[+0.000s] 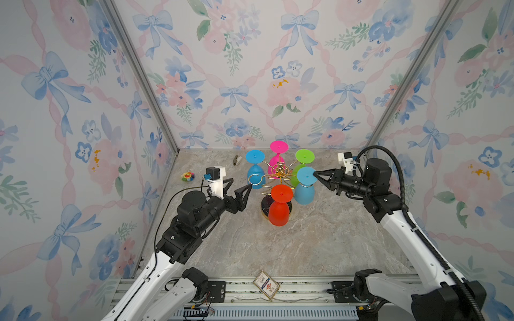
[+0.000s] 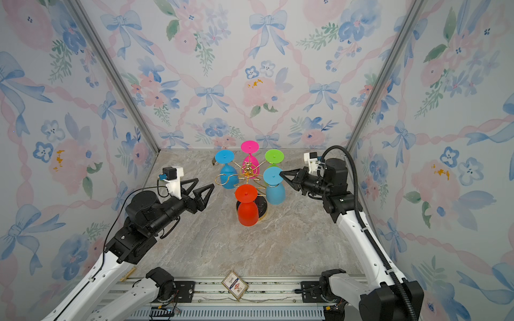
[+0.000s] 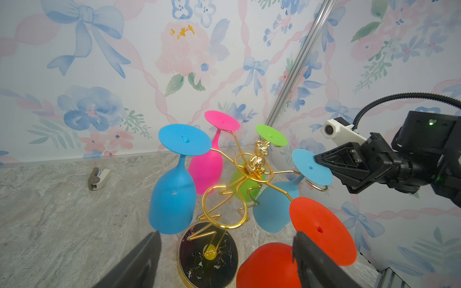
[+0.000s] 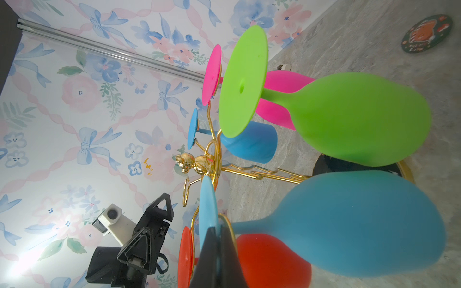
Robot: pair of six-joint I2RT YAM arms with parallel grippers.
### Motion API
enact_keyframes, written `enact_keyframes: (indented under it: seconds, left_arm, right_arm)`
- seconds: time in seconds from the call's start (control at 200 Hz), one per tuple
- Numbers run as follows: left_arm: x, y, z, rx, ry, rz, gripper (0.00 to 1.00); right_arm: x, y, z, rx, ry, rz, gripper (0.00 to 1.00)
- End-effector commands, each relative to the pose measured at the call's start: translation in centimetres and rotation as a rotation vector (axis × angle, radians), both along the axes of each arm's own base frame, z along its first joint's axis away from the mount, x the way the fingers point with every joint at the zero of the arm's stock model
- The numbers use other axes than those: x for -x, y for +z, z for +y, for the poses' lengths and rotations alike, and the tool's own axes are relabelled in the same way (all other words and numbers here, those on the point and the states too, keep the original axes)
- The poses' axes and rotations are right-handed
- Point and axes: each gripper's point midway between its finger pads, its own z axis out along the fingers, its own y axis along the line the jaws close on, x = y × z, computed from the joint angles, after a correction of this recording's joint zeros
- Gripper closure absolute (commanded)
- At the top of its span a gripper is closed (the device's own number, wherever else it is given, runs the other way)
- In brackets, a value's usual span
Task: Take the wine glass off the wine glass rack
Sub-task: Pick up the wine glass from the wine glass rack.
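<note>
Step in hand: gripping the wine glass [image 1: 304,191] by its foot, seemingly getting ready to draw it off.
Wine glass: hanging bowl-down on the robot's right side of the wine glass rack [image 3: 258,159], light blue, resting its foot disc on a gold wire loop.
Right gripper [image 1: 315,175]: pinching shut on the outer edge of that foot disc, one jaw on each face.
Left gripper [image 1: 242,183]: hovering with jaws wide apart, holding nothing, just beside an empty loop on the opposite side.
Doing it well: probably easing the stem out through the loop's gap (not clearly visible here), holding the foot level, lifting only after clearing the wire.
Watching for: swinging the bowl into the red glass [image 1: 279,212] just beside it; slipping off the thin edge; tipping the rack by dragging it. Steadying with the free arm possibly helping.
Surface: grey marble-look tabletop [image 1: 319,244], carrying a small colourful toy [image 1: 187,176] and a clip-like item [image 1: 236,160] apart from the rack.
Room: floral, bow-patterned walls [image 1: 250,69] closing in three sides, showing a card [image 1: 266,285] at the front rail.
</note>
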Motion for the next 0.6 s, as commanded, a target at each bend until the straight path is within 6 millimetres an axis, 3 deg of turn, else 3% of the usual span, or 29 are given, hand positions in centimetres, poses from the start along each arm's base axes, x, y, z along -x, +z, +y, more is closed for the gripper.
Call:
enact_keyframes:
  seconds: [0.0, 0.595]
  left_arm:
    - [0.1, -0.7, 0.2, -0.027, 0.009, -0.007, 0.15]
    - [0.5, -0.6, 0.6, -0.029, 0.014, -0.025, 0.14]
  right_arm:
    - [0.0, 1.2, 0.8, -0.035, 0.034, -0.032, 1.0]
    - [-0.7, 1.4, 2.5, -0.069, 0.067, -0.03, 1.0]
